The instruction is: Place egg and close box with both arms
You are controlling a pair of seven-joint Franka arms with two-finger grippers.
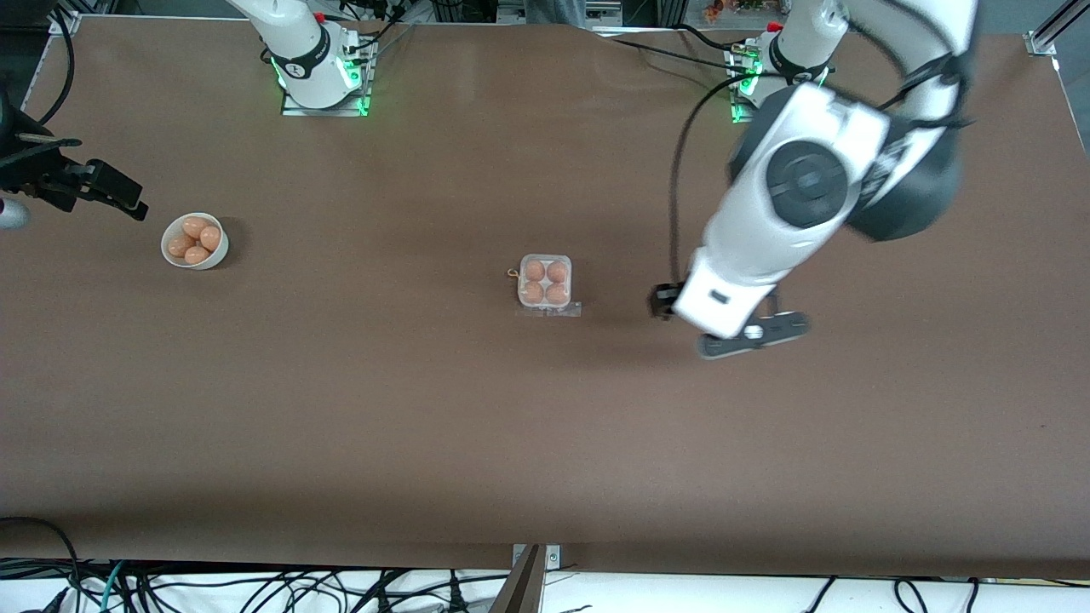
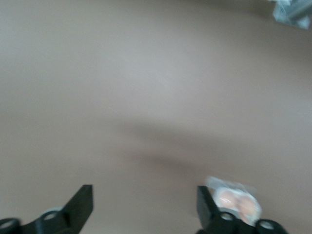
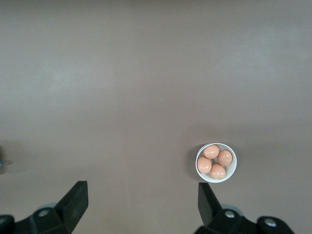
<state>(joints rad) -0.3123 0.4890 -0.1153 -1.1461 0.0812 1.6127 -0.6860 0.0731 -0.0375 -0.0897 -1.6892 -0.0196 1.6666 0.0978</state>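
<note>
1. The box (image 1: 545,285) sits near the middle of the table (image 1: 426,409) with four eggs in its cells; which of them is the task's egg (image 1: 535,271) cannot be told, as they all look alike. The clear lid appears to lie down over the tray, with its tab on the side nearer the front camera, though whether it is latched is too small to tell.

2. The left gripper (image 2: 144,207) hangs over bare table beside the box, toward the left arm's end. Its fingers are spread wide and hold nothing; the box shows just past one finger (image 2: 208,204) in the left wrist view.

3. The right gripper (image 3: 142,204) is over the table's right-arm end, near a white bowl (image 1: 195,241) holding four more eggs. Its fingers are also wide apart and empty.

4. Judged from this, the egg placing looks done and the closing step is either finishing or already complete.

5. If the lid is not snapped, the next move calls for one gripper to steady the light tray while the other presses the tab down; otherwise both arms only need to draw clear.
</note>
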